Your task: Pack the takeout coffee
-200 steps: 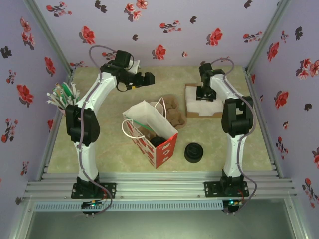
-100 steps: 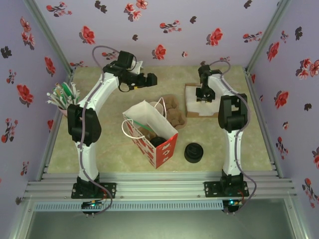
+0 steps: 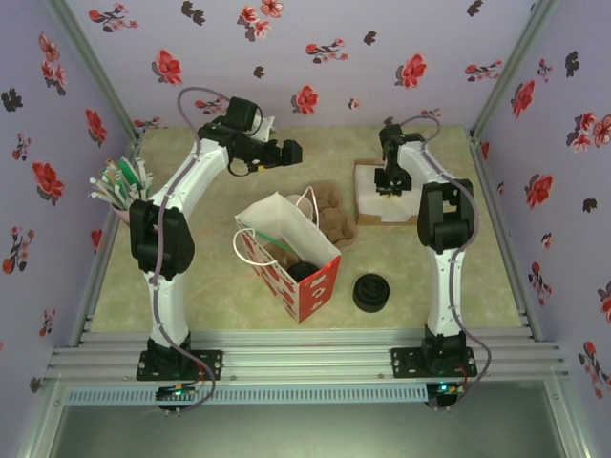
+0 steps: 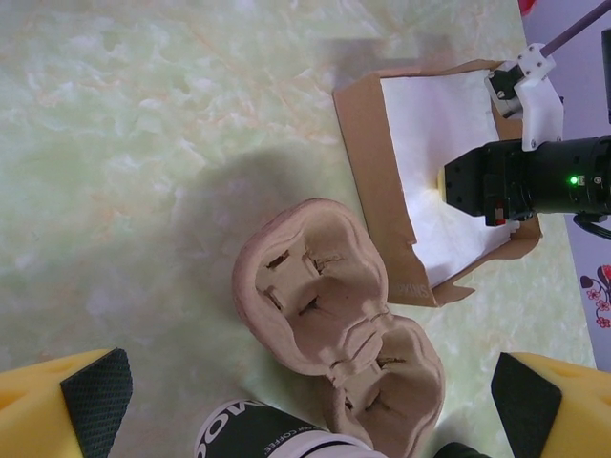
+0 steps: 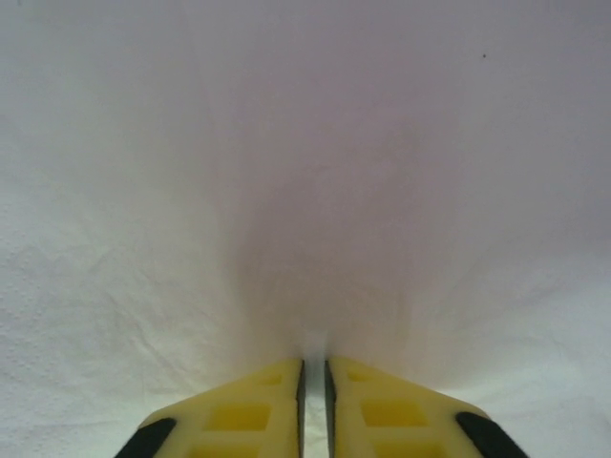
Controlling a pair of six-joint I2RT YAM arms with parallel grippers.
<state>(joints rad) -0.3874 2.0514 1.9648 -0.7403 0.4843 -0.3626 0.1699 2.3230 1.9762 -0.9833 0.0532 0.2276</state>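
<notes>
Partly packed, by the look | one takeout coffee point(image 3: 304, 271) apparently inside the paper bag point(image 3: 283, 240), mid-table | right gripper point(image 5: 313, 382) pinched nearly closed on a white napkin point(image 5: 305, 191), far right | left gripper point(image 3: 283, 151) wide apart, empty, far left | remaining: other coffee and napkin into bag

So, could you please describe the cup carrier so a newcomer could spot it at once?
Start at the red-and-white paper bag standing in the middle of the table; just behind it, on its far side, lies the cup carrier. It is the brown moulded-pulp piece with rounded wells, unlike the flat cardboard box of white paper to its right.
</notes>
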